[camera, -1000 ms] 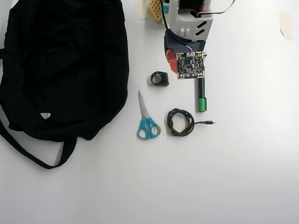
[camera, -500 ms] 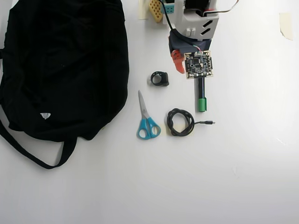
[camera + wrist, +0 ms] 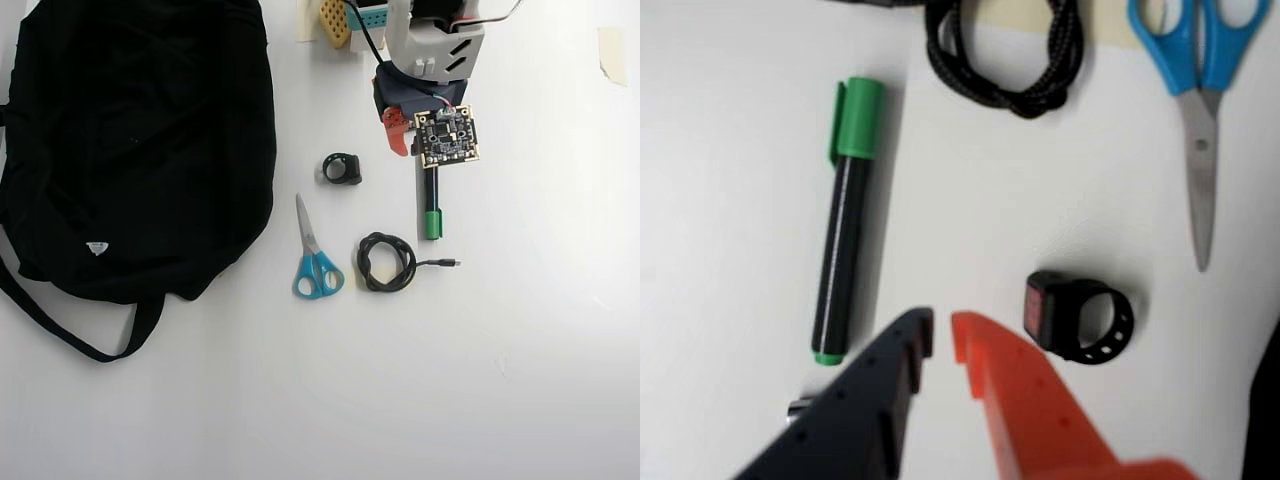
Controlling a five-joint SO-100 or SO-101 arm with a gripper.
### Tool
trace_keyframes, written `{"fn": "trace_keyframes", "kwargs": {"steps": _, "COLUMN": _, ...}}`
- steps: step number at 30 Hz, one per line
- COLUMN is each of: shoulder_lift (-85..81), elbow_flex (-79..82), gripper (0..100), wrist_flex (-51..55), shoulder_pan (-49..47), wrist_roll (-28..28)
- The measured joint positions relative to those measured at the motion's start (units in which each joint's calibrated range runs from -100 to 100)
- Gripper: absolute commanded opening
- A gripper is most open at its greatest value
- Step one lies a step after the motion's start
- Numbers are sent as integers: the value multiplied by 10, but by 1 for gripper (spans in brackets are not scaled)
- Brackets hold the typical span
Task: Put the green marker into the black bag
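Observation:
The green marker (image 3: 845, 240) lies on the white table, its black barrel running up to a green cap at the far end. It is just left of my gripper (image 3: 942, 332) in the wrist view. The gripper's black and orange fingers stand a narrow gap apart, empty, above the table. In the overhead view the marker (image 3: 431, 208) pokes out below the wrist's camera board, and the gripper (image 3: 405, 150) is partly hidden under that board. The black bag (image 3: 130, 150) lies far to the left, its straps trailing toward the lower left.
A black ring-shaped gadget (image 3: 1080, 315) sits right of the gripper in the wrist view. Blue-handled scissors (image 3: 315, 255) and a coiled black cable (image 3: 387, 262) lie lower in the overhead view. A small metal-ended object (image 3: 798, 408) peeks out beside the black finger.

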Motion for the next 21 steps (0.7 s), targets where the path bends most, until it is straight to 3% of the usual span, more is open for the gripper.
{"fn": "trace_keyframes", "kwargs": {"steps": 21, "shoulder_lift": 0, "elbow_flex": -14, "gripper": 2, "wrist_flex": 0, "shoulder_pan": -68, "wrist_roll": 1}}
